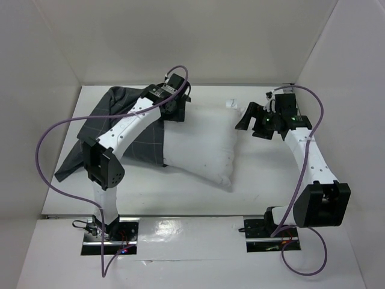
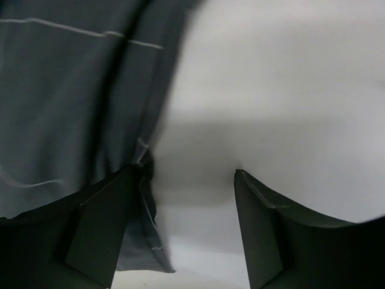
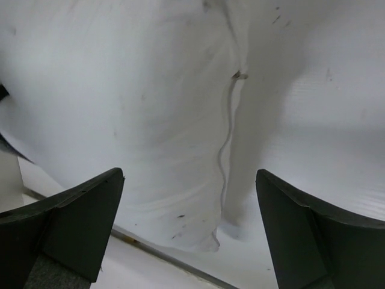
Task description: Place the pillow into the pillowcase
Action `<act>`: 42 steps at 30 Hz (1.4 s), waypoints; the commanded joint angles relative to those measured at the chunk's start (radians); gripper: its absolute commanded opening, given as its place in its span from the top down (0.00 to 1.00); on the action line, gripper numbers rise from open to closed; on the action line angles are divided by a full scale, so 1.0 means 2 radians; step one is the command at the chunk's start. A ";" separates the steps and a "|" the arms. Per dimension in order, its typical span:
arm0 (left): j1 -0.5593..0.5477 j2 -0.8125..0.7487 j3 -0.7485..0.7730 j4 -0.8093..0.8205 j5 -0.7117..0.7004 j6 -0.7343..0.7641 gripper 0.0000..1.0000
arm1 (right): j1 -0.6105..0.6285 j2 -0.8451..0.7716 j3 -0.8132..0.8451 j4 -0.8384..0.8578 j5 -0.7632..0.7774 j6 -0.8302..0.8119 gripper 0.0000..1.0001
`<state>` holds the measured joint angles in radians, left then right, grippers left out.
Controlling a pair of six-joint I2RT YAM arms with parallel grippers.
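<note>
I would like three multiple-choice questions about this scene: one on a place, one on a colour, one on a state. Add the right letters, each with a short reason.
1. In the top view, where does the pillowcase lie relative to the pillow?
A. At its left end, overlapping it.
B. At its right end.
C. Apart from it, beside the arm bases.

2. What colour is the pillowcase?
A. Red.
B. Dark grey with thin light lines.
C. Yellow.

3. How does the right gripper stand?
A. Shut on the pillow.
B. Shut on the pillowcase.
C. Open, holding nothing.

Answers:
1 A: the dark cloth covers the pillow's left end.
2 B: the top and left wrist views both show grey checked cloth.
3 C: the right wrist view shows its jaws wide apart, with the pillow beyond them.
</note>
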<state>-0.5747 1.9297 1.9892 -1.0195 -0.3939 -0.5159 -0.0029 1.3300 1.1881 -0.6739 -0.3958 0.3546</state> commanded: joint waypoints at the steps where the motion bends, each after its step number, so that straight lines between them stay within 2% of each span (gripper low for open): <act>1: 0.004 -0.006 0.028 -0.042 -0.096 -0.036 0.22 | 0.012 0.003 -0.013 -0.008 -0.042 -0.019 0.02; 9: 0.004 -0.028 -0.006 -0.036 -0.118 -0.047 0.26 | 0.012 0.020 -0.043 0.016 -0.056 -0.013 0.02; 13: 0.009 -0.034 -0.006 -0.043 -0.131 -0.052 0.31 | 0.018 0.030 -0.053 0.022 -0.061 -0.013 0.02; 17: 0.014 -0.038 -0.017 -0.038 -0.119 -0.047 0.31 | 0.018 0.030 -0.064 0.038 -0.067 -0.008 0.04; 20: 0.014 -0.028 -0.017 -0.044 -0.109 -0.047 0.39 | 0.029 0.030 -0.076 0.049 -0.071 0.001 0.08; 21: 0.014 -0.028 -0.012 -0.044 -0.109 -0.047 0.43 | 0.034 0.030 -0.083 0.056 -0.077 0.007 0.10; 22: 0.014 -0.028 -0.012 -0.044 -0.105 -0.042 0.53 | 0.040 0.030 -0.083 0.068 -0.084 0.008 0.12; 23: 0.014 -0.028 -0.007 -0.044 -0.089 -0.037 0.78 | 0.040 0.035 -0.092 0.078 -0.090 0.017 0.16; 24: 0.014 -0.028 0.005 -0.044 -0.077 -0.026 0.92 | 0.045 0.035 -0.097 0.091 -0.099 0.031 0.24; 25: 0.014 -0.028 0.012 -0.038 -0.060 -0.015 1.00 | 0.052 0.035 -0.104 0.132 -0.123 0.043 0.30; 28: -0.007 -0.028 0.059 0.003 0.047 0.038 1.00 | 0.074 0.055 -0.090 0.216 -0.172 0.107 0.57; 29: -0.014 -0.028 0.077 0.015 0.088 0.049 1.00 | 0.081 0.062 -0.073 0.248 -0.173 0.119 0.86; 30: -0.024 -0.023 0.116 0.028 0.188 0.058 1.00 | 0.086 0.077 -0.051 0.248 -0.180 0.126 0.97; 32: -0.029 -0.015 0.162 0.073 0.299 0.053 1.00 | 0.098 0.077 0.013 0.262 -0.180 0.145 1.00; 33: -0.029 -0.001 0.184 0.093 0.403 0.041 1.00 | 0.103 0.071 0.020 0.276 -0.169 0.156 1.00; 35: -0.034 0.018 0.233 0.141 0.490 -0.014 1.00 | 0.124 0.035 0.000 0.334 -0.128 0.197 1.00; 36: -0.034 0.026 0.233 0.204 0.569 -0.035 1.00 | 0.131 0.025 -0.017 0.354 -0.114 0.209 1.00; 39: -0.025 0.057 0.195 0.286 0.649 -0.108 1.00 | 0.162 0.018 -0.111 0.420 -0.074 0.258 1.00; 42: -0.008 0.084 0.174 0.298 0.674 -0.132 1.00 | 0.179 0.031 -0.185 0.447 -0.026 0.292 1.00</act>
<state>-0.5644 2.0422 2.3627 -0.6903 0.5716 -0.6147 0.2699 1.3407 0.9276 0.0284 -0.4835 0.7982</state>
